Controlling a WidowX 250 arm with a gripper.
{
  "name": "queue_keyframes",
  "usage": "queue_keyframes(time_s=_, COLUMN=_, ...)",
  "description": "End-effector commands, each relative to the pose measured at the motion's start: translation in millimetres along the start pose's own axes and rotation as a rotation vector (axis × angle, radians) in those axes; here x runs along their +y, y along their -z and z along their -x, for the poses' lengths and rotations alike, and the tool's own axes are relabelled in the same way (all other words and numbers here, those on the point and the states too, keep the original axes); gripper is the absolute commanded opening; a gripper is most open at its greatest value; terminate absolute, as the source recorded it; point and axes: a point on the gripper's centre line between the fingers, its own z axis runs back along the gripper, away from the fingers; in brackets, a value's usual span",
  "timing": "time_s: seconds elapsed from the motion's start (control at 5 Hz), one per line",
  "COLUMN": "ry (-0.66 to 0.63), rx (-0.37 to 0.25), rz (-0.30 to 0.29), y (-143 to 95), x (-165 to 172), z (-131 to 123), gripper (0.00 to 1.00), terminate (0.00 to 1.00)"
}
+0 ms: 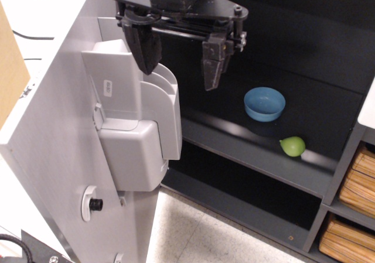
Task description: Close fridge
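The fridge door [64, 116] is light grey and stands open at the left, its inner side with grey bins [137, 140] facing right. The dark grey shelved interior [304, 58] of the fridge fills the right. My gripper [179, 67] hangs from the top centre with its two black fingers apart and nothing between them. The left finger [143, 49] is just in front of the top of the door bins, close to them; whether it touches them I cannot tell. The right finger [212, 64] hangs in front of the dark interior.
A blue bowl [265, 103] and a green pear-like fruit [293, 146] sit on the fridge's middle shelf [252, 152]. A shelving unit with woven baskets [351, 216] stands at the right. Light speckled floor [199, 234] lies below. A black knob [95, 204] sticks out low on the door.
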Motion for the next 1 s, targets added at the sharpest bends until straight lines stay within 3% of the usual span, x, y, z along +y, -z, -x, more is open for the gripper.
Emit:
queue_keyframes(time_s=0.0, ry=0.000, rx=0.000, rz=0.000, y=0, x=0, z=0, gripper=1.00, terminate=0.00)
queue_keyframes(time_s=0.4, ry=-0.047, rx=-0.035, rz=-0.049, y=-41, x=27, z=-5, gripper=1.00, terminate=0.00)
queue_keyframes(time_s=0.6, ry=-0.077, rx=-0.057, rz=-0.093, y=-49, x=46, z=1, gripper=1.00, terminate=0.00)
queue_keyframes(time_s=0.8, ry=-0.097, rx=-0.077, rz=-0.102, y=-43, x=63, z=10, gripper=1.00, terminate=0.00)
